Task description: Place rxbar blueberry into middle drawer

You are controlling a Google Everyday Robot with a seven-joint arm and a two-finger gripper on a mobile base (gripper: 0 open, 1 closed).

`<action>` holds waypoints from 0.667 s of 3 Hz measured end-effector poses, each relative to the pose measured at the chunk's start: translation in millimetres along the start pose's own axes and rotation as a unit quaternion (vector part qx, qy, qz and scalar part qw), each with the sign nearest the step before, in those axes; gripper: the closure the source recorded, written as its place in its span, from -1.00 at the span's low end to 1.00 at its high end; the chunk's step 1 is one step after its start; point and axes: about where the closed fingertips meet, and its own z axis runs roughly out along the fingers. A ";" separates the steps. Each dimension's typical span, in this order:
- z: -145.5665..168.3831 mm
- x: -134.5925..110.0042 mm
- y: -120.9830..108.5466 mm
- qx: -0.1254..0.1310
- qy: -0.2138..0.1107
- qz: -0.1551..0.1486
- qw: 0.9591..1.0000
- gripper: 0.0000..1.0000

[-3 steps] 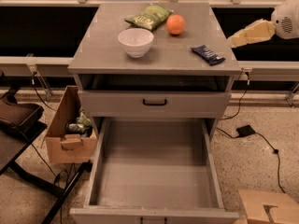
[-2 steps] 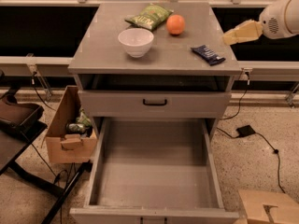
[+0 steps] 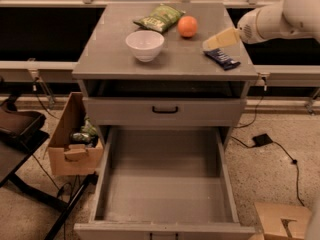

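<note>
The rxbar blueberry (image 3: 222,58), a dark navy bar with white markings, lies flat on the grey cabinet top (image 3: 115,51) near its right edge. My gripper (image 3: 210,44), with pale yellow fingers, reaches in from the right on a white arm and hovers just above the bar's far end. The middle drawer (image 3: 165,184) is pulled fully open below, deep and wide, with a bare floor. The shallower drawer front (image 3: 165,111) with the black bar handle is closed above it.
On the cabinet top stand a white bowl (image 3: 145,45), an orange (image 3: 187,26) and a green chip bag (image 3: 159,18). A cardboard box (image 3: 72,139) sits on the floor at left. Another box (image 3: 282,221) lies at bottom right. A cable and plug (image 3: 262,140) lie on the floor at right.
My gripper has moved left from beyond the cabinet's right edge to over the top, arriving just above the blue bar. Nothing else has moved.
</note>
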 end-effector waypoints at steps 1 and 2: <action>30.0 14.4 2.2 -0.011 0.022 0.019 1.000 -1.00; 46.9 37.8 -7.0 -0.007 0.051 0.043 0.998 -1.00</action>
